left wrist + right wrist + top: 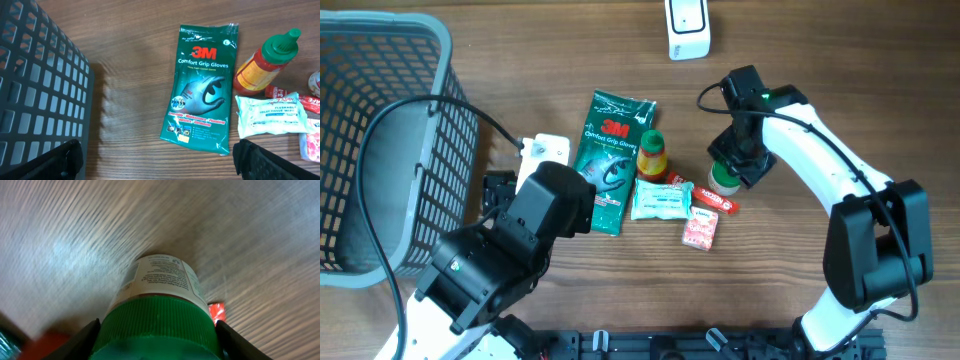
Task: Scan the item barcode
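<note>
Right wrist view: the right gripper (158,341) has its dark jaws on either side of the green screw cap of a white-labelled jar (161,282), close against the cap. The picture is blurred, so I cannot tell whether they pinch the cap or only flank it. The jar stands upright on the wooden counter (65,240), and a corner of a red packet (216,312) shows behind it. Only the overhead view places the jar: right of centre, just beside that red packet, and well apart from a white scanner (687,28) at the counter's far edge.

Left wrist view: the left gripper (159,162) hovers above the counter, jaws spread wide with nothing between them. Ahead lies a green 3M glove pack (205,85), flat, its small print readable here but not from overhead. To its right are a sauce bottle (265,62) with a green cap and a white wipes packet (267,115). A dark mesh basket (35,75) fills the left side. The overhead view adds a small pink pack (700,228) just beside the wipes.
</note>
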Motion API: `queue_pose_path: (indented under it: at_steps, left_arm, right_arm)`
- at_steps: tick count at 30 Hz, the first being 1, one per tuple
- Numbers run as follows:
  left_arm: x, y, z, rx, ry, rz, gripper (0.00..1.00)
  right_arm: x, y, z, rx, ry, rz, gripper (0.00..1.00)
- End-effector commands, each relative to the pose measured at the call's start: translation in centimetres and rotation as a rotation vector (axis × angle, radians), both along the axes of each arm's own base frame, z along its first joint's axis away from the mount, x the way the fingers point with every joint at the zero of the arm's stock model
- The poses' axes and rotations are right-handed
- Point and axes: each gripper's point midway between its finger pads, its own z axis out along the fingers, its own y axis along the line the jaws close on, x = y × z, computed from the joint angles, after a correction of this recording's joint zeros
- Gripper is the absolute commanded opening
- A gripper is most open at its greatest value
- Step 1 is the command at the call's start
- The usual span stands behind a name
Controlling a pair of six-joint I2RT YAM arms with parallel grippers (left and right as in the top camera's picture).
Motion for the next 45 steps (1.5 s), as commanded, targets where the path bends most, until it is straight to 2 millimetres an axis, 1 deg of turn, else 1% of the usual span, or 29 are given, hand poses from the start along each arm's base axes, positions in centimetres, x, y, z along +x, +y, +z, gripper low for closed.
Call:
queue_pose_path:
  at_steps: [1, 2, 3, 5, 6, 7, 8, 10, 11, 12, 14, 16, 18, 20, 22, 23, 25, 26, 28, 30, 31, 33, 36, 39, 42, 43, 45]
  left_arm:
    - [0.0, -0.1, 0.1, -0.020, -0.004, 0.013, 1.00]
    - [0.0, -0.1, 0.1, -0.020, -0.004, 0.013, 1.00]
    - [0.0, -0.1, 0.1, -0.020, -0.004, 0.013, 1.00]
    - [0.0, -0.1, 0.1, -0.020, -0.004, 0.013, 1.00]
    - [0.0, -0.1, 0.1, -0.020, -0.004, 0.013, 1.00]
    - [0.0, -0.1, 0.1, -0.020, -0.004, 0.013, 1.00]
    - [0.0, -0.1, 0.1, -0.020, -0.004, 0.013, 1.00]
    - [0.0, -0.1, 0.1, -0.020, -0.004, 0.013, 1.00]
    - [0.0, -0.1, 0.1, -0.020, -0.004, 0.013, 1.00]
    - [0.0, -0.1, 0.1, -0.020, -0.004, 0.013, 1.00]
    - [0.0, -0.1, 0.1, -0.020, -0.004, 0.013, 1.00]
    - [0.0, -0.1, 0.1, -0.020, -0.004, 0.013, 1.00]
    - [0.0, -0.1, 0.1, -0.020, -0.004, 0.013, 1.00]
    - [0.0, -0.1, 0.1, -0.020, -0.004, 0.013, 1.00]
    - [0.0, -0.1, 0.1, -0.020, -0.004, 0.013, 1.00]
    - [0.0, -0.1, 0.1, -0.020, -0.004, 0.013, 1.00]
    - [0.0, -0.1, 0.1, -0.020, -0.004, 0.013, 1.00]
    - [0.0, -0.1, 0.1, -0.020, -0.004, 0.013, 1.00]
    - [0.0, -0.1, 0.1, -0.020, -0.004, 0.013, 1.00]
    - [0.0, -0.1, 0.1, -0.020, -0.004, 0.013, 1.00]
    - [0.0, -0.1, 0.1, -0.020, -0.004, 0.013, 1.00]
    - [0.0, -0.1, 0.1, -0.020, -0.004, 0.013, 1.00]
    - [0.0, -0.1, 0.1, -0.020, -0.004, 0.013, 1.00]
    - [0.0, -0.1, 0.1, -0.020, -0.004, 0.013, 1.00]
    - [0.0, -0.1, 0.1, -0.020, -0.004, 0.013, 1.00]
    - [0.0, -0.1, 0.1, -0.020, -0.004, 0.013, 1.00]
    - [0.0, -0.1, 0.1, -0.020, -0.004, 0.013, 1.00]
  right_arm:
    - [1.2, -0.4, 1.1, 0.015, -0.073, 0.450, 0.60]
    - [1.6, -0.7, 1.3, 0.008, -0.091, 0.570, 0.63]
    - [1.8, -0.9, 1.5, 0.002, -0.103, 0.652, 0.67]
    - [2.3, -1.2, 1.5, -0.016, -0.128, 0.780, 0.74]
    - [2.7, -1.4, 1.6, -0.035, -0.141, 0.819, 0.75]
    - [3.1, -1.7, 1.6, -0.062, -0.155, 0.840, 0.77]
    - [3.6, -2.0, 1.7, -0.092, -0.167, 0.850, 0.81]
    - [4.3, -2.6, 2.0, -0.140, -0.176, 0.868, 0.95]
    - [4.6, -3.2, 2.6, -0.180, -0.173, 0.877, 1.00]
    - [4.7, -3.3, 3.0, -0.190, -0.171, 0.877, 1.00]
    - [4.9, -3.3, 4.7, -0.190, -0.169, 0.869, 1.00]
    - [5.2, -3.2, 6.8, -0.178, -0.181, 0.772, 1.00]
    - [5.3, -2.9, 8.6, -0.145, -0.195, 0.600, 1.00]
    - [5.0, -2.6, 9.7, -0.094, -0.184, 0.378, 1.00]
    - [3.8, -1.7, 10.0, 0.024, -0.125, 0.069, 1.00]
    - [2.3, -0.4, 9.8, 0.124, -0.022, -0.199, 1.00]
    - [1.4, -0.5, 9.0, 0.117, 0.037, -0.401, 1.00]
    - [1.2, -0.8, 8.7, 0.101, 0.049, -0.470, 1.00]
    - [0.1, -1.3, 7.3, 0.065, 0.109, -0.662, 1.00]
    - [-1.2, -1.5, 5.8, 0.036, 0.171, -0.813, 1.00]
    - [-1.4, -1.7, 5.2, 0.023, 0.174, -0.861, 1.00]
    - [-0.8, -1.9, 4.0, 0.019, 0.138, -0.905, 1.00]
    - [0.8, -1.5, 2.3, 0.073, 0.075, -0.883, 1.00]
    - [1.1, -1.1, 0.9, 0.097, 0.066, -0.863, 1.00]
    - [1.6, -1.6, -0.3, 0.081, 0.023, -0.864, 1.00]
    - [1.6, -1.9, -0.6, 0.070, 0.014, -0.865, 0.96]
    - [1.2, -1.9, -0.8, 0.062, 0.022, -0.841, 0.86]
